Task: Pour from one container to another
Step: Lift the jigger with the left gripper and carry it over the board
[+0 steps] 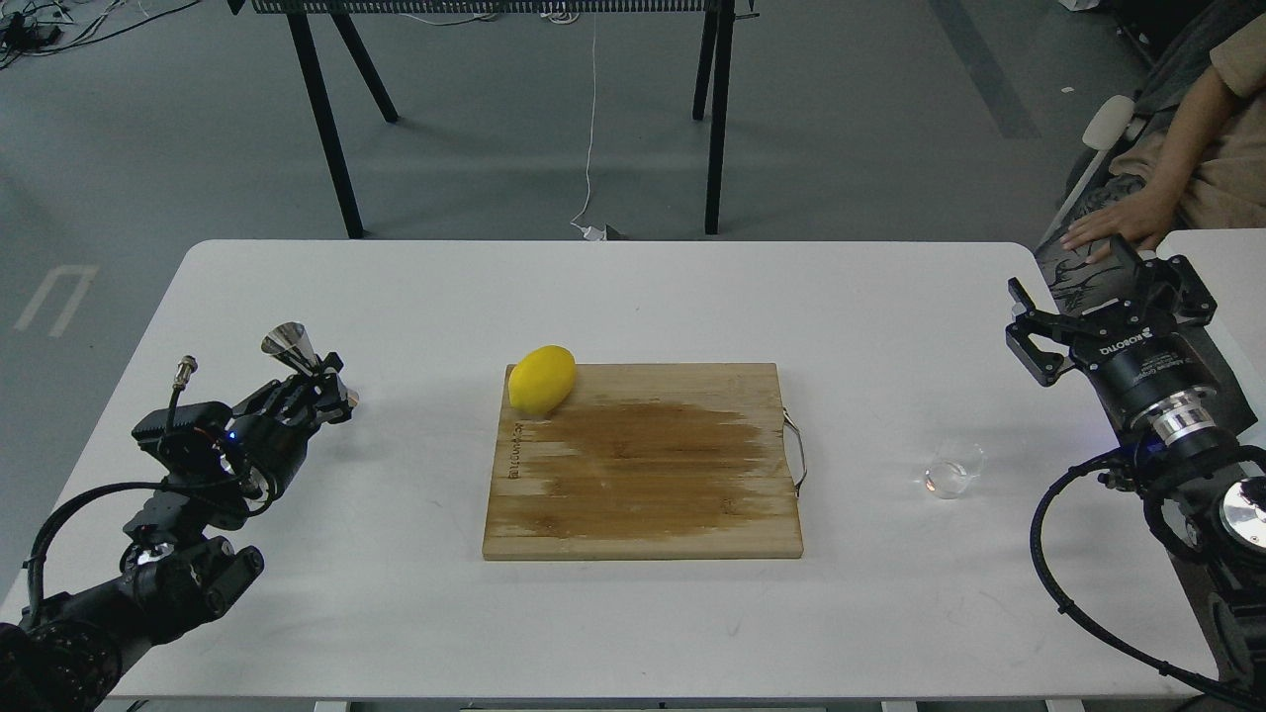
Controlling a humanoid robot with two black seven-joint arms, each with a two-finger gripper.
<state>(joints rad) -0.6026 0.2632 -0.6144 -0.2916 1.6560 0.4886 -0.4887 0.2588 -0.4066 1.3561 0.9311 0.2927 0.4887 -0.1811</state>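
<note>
Bench (297, 593) carried a cutting board (643, 465) at centre, lemon (541, 379) on its far left corner. Left gripper (318, 381) had its jaws clamped on the jigger (293, 346), held tilted above the bench, likely presented to receive. Right gripper (1088, 311) hung with jaws apart, empty. Tumbler (954, 469) stood on the bench right of the board, near the right gripper; contents too faint to tell.

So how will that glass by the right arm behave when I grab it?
The glass is clear and smooth, so probably slippery and breakable. It looks short with a thick base, so unlikely to tip. The right gripper stands open, away from it.
</note>
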